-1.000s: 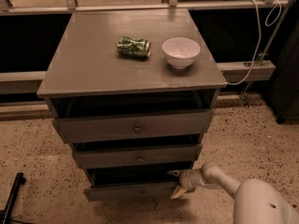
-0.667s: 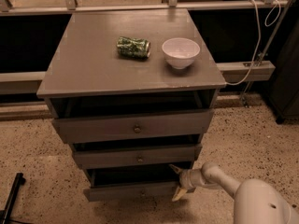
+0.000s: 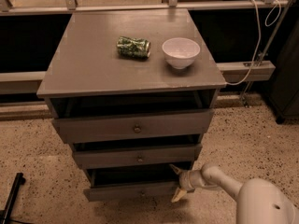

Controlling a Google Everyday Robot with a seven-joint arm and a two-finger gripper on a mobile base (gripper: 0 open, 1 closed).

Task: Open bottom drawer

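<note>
The bottom drawer point(image 3: 126, 191) is the lowest and narrowest grey front of the grey cabinet point(image 3: 93, 64). It stands pulled out a little, with a dark gap above it. My gripper point(image 3: 176, 183) is at the right end of that drawer front. It is open, with one pale finger point(image 3: 175, 169) above the front's top edge and the other below it. My arm point(image 3: 233, 190) reaches in from the lower right.
The mid-sized drawer point(image 3: 135, 157) and the tallest drawer point(image 3: 135, 125) sit above, both slightly out. A crushed green can point(image 3: 133, 47) and a white bowl point(image 3: 181, 52) rest on top. A white cable point(image 3: 254, 41) hangs at the right. A black bar point(image 3: 11, 195) lies on the speckled floor at the lower left.
</note>
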